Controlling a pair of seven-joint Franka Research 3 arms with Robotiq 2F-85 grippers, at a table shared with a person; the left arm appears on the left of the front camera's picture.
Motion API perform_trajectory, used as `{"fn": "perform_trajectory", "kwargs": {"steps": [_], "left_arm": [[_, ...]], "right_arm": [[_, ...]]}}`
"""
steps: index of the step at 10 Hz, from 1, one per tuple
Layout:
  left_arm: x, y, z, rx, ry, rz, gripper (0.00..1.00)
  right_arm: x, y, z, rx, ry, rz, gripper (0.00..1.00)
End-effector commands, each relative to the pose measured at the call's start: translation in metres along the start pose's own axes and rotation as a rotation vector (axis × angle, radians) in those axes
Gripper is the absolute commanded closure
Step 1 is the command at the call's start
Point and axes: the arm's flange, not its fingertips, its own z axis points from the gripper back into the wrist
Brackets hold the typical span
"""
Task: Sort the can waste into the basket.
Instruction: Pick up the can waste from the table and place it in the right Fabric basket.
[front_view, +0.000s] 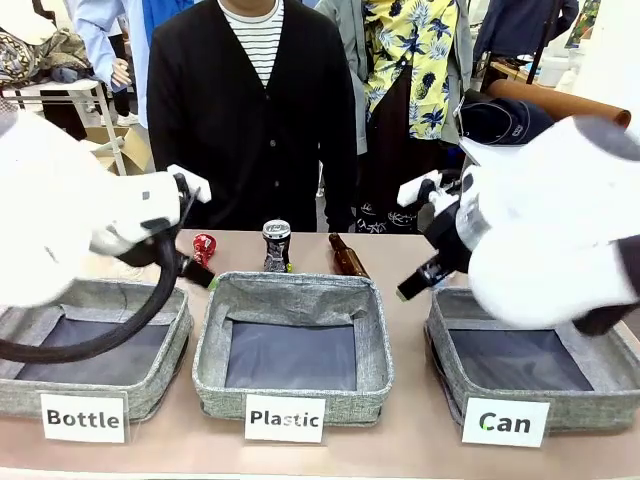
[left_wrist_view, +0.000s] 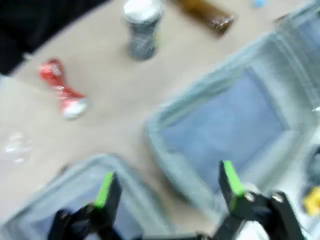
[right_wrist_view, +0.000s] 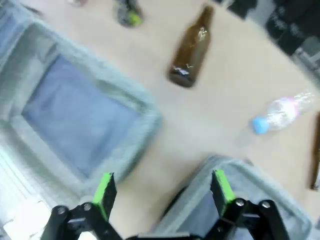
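Two crushed cans stand on the far side of the table in front of the person: a dark can (front_view: 276, 245) upright with a silver top, and a red can (front_view: 204, 247) lying to its left. The left wrist view has the red can (left_wrist_view: 62, 90) and the dark can (left_wrist_view: 142, 27) well beyond my fingers. The grey basket (front_view: 445, 345) labelled "Can" sits at the right front. My left gripper (left_wrist_view: 167, 187) hangs open over the gap between two baskets. Above the rim of the Can basket (right_wrist_view: 240, 172), my right gripper (right_wrist_view: 162, 192) is open and holds nothing.
Grey baskets labelled "Bottle" (front_view: 175, 330) and "Plastic" (front_view: 300, 290) fill the front left and middle. A brown glass bottle (front_view: 348, 257) lies right of the dark can. A clear plastic bottle (right_wrist_view: 280, 112) with a blue cap lies beyond the Can basket. The person stands at the far edge.
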Motion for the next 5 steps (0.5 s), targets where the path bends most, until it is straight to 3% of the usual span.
{"fn": "perform_trajectory", "kwargs": {"steps": [1, 3, 5], "left_arm": [[-0.016, 0.009, 0.117, -0.245, -0.072, 0.146, 0.00], [-0.074, 0.057, 0.149, -0.578, -0.076, 0.154, 0.00], [-0.154, 0.139, 0.150, -0.730, -0.218, 0.403, 0.00]], "right_arm": [[-0.010, 0.005, 0.116, 0.136, -0.059, -0.184, 0.00], [-0.070, -0.043, 0.162, 0.385, -0.182, -0.384, 0.00], [-0.150, -0.117, 0.173, 0.519, -0.397, -0.745, 0.00]]}}
